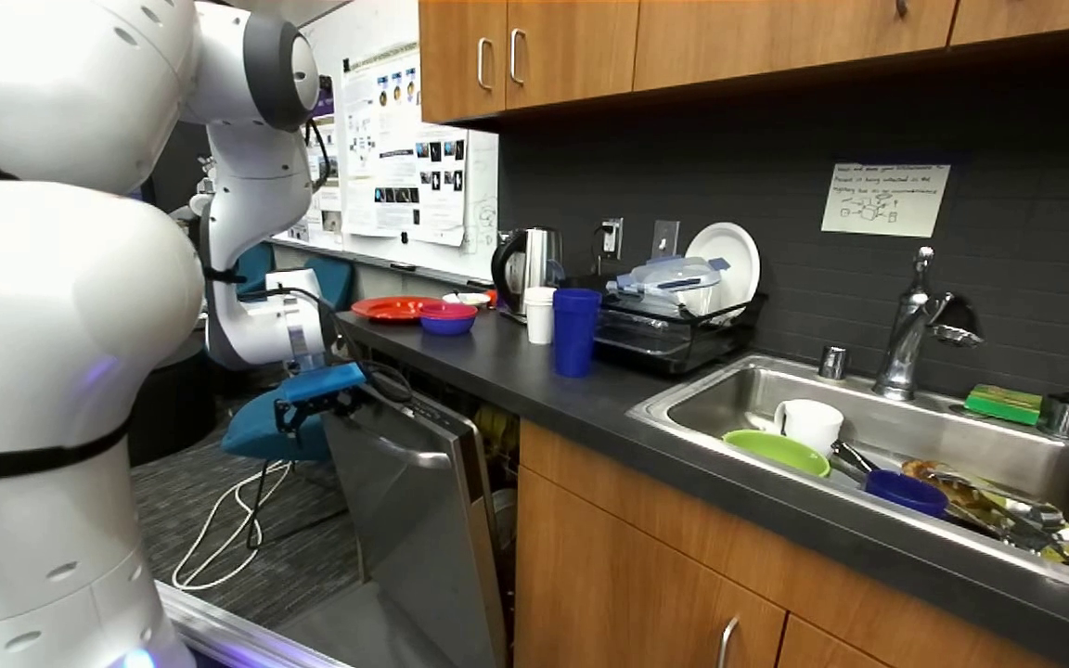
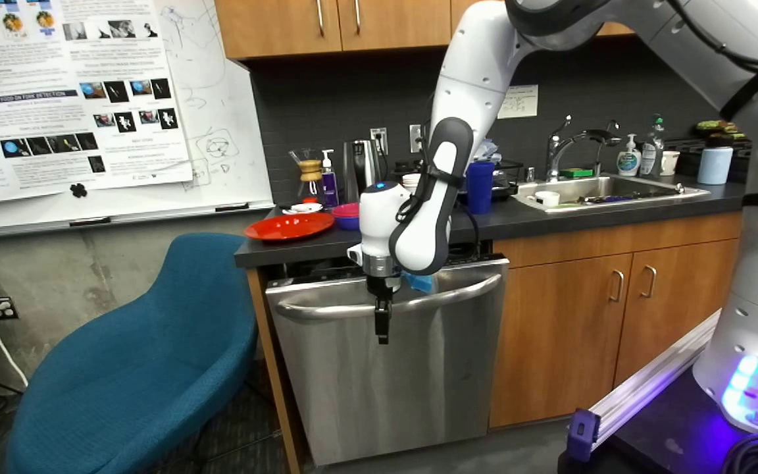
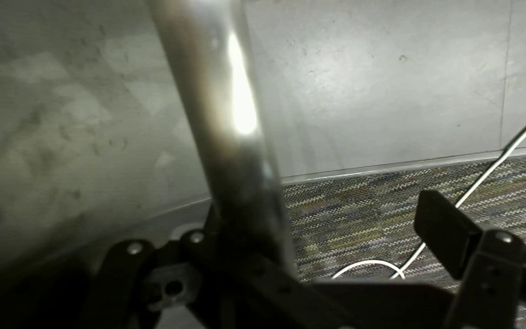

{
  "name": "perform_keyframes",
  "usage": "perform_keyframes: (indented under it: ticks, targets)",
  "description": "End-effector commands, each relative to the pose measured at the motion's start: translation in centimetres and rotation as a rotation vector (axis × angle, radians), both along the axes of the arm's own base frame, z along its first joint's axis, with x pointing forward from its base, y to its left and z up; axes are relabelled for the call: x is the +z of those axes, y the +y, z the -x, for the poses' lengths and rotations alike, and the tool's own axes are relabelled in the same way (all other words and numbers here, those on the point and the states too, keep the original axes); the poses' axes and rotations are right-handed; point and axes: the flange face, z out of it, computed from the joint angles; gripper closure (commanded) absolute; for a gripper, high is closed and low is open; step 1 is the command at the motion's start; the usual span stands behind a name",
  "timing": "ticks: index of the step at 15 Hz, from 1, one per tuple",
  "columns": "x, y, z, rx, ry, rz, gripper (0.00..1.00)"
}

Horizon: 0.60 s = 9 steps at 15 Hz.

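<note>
Claw (image 3: pixel 327 221) hanging downward, gaping wide, apparently giving room to handle (image 3: pixel 224 114) crossing at one side; dishwasher door (image 2: pixel 385 388) beyond it leaning outward, presumably unlatched

The handle (image 3: pixel 219 91) is smooth, glossy metal with a bright highlight, the door (image 2: pixel 385 388) duller, smudged steel, and the gripper (image 2: pixel 383 337) mostly matt. The cupboards (image 2: pixel 556 329) look like smooth grained wood with a soft sheen, the counter (image 1: pixel 497 362) smooth and nearly matt, the sink (image 1: pixel 924 431) shiny metal. The red plate (image 2: pixel 290 226) is glossy, plastic by its look, the chair (image 2: pixel 142 355) covered in matt cloth, the carpet (image 3: pixel 359 214) a rough weave, and the posters (image 2: pixel 30 125) smooth paper.
</note>
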Motion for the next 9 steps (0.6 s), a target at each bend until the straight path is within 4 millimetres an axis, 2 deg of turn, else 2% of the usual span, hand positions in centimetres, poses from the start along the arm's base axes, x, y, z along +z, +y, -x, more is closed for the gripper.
perform_keyframes:
  ticks: [1, 9]
  targets:
    - [-4.11, -0.77, 2.17, -0.033, 0.059, 0.013, 0.00]
    - [-4.69, -0.18, 3.14, -0.022, 0.070, 0.017, 0.00]
